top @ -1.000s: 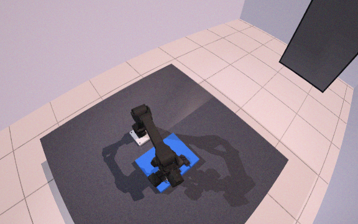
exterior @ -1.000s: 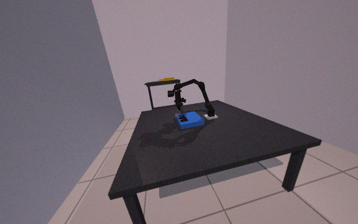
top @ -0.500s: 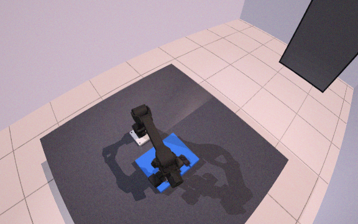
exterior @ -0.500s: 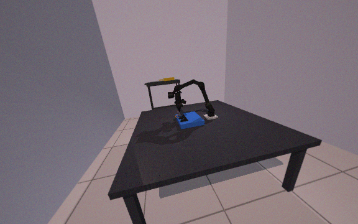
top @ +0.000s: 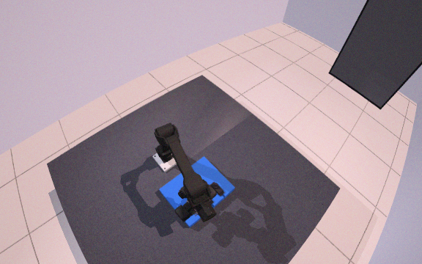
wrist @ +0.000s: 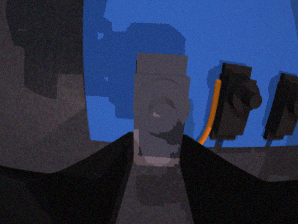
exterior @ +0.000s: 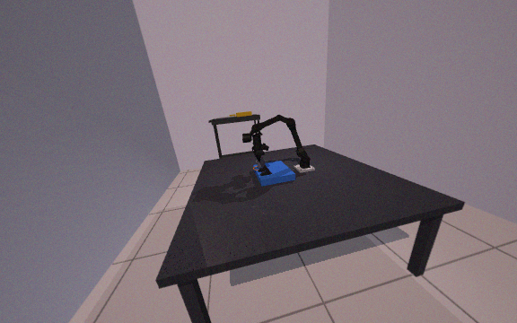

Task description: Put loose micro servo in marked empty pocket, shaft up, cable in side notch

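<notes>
Wrist view: clamped black claw (wrist: 157,139) around grey boxy micro servo (wrist: 161,107), centre frame, left of orange curved cable (wrist: 215,110).

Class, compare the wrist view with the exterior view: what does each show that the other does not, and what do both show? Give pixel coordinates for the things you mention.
Only the wrist view shows the grey servo (wrist: 161,95) clearly, held between the gripper's fingers with its round shaft side facing the camera, and two dark servos (wrist: 232,102) (wrist: 286,107) as separate pieces.

Only the exterior view shows the table's legs (exterior: 424,247), the white base plate (exterior: 299,170) and a yellow object (exterior: 243,114) on a stand behind.

Both show the blue deck (wrist: 235,30) (exterior: 278,179).
</notes>
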Controlling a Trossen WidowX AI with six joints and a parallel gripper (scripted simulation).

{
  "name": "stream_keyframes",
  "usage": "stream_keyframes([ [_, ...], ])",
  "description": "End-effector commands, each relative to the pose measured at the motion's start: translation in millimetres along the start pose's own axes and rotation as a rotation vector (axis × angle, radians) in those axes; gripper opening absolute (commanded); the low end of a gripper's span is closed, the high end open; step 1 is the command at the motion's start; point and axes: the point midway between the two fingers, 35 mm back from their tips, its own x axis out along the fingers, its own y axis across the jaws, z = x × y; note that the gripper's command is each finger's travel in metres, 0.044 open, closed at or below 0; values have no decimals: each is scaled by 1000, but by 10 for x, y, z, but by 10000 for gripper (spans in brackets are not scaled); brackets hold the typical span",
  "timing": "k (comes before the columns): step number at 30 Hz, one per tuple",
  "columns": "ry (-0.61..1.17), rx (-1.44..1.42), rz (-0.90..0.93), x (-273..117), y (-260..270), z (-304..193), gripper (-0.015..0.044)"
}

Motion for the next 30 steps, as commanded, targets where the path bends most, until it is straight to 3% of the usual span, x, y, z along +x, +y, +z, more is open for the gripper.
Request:
stream_keyframes([
  [1, -2, 5, -3, 40, -6, 4, 0],
  [30, -2, 5, -3, 234, -7, 5, 0],
])
